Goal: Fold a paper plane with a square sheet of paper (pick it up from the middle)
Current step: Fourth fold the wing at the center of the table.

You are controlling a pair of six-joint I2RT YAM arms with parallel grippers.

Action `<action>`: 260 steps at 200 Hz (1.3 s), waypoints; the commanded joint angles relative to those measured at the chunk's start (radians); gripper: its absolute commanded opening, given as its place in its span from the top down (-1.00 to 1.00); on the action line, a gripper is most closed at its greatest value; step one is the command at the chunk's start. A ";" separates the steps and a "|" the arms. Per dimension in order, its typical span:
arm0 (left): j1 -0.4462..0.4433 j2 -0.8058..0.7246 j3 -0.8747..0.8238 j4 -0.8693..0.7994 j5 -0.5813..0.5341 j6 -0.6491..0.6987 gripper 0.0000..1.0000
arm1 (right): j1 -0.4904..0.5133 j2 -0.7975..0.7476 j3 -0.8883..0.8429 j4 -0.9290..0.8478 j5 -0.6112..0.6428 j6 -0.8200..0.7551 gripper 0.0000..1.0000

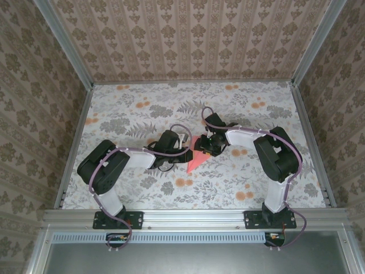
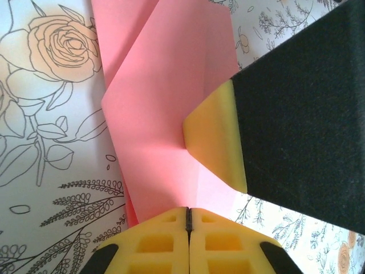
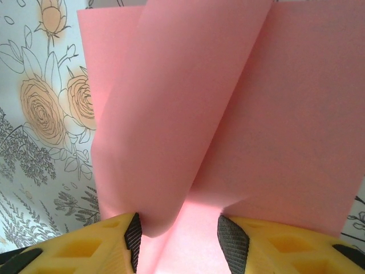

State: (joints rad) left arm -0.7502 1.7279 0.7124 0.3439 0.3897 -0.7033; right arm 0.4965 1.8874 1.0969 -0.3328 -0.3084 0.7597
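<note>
The pink paper [image 2: 165,114] is pinched by the clenched left gripper [image 2: 188,216] and straddled by the half-parted right gripper [image 3: 181,240].

Top external: far above the pink paper [image 1: 195,162], on its near side, looking down. Wrist views: very close, from its left and right, facing inward, both sharing its folds.
</note>
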 commanded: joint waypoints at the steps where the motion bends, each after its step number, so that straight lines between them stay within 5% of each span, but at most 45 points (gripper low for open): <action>1: 0.009 0.021 0.025 -0.021 -0.024 0.012 0.89 | -0.007 0.139 -0.070 -0.175 0.199 0.004 0.08; 260: 0.012 0.058 0.043 -0.106 -0.018 0.031 0.99 | 0.015 0.212 -0.038 -0.196 0.204 0.003 0.15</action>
State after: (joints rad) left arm -0.7444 1.7611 0.7319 0.3069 0.3668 -0.7025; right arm 0.5049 1.9244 1.1503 -0.4049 -0.2890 0.7620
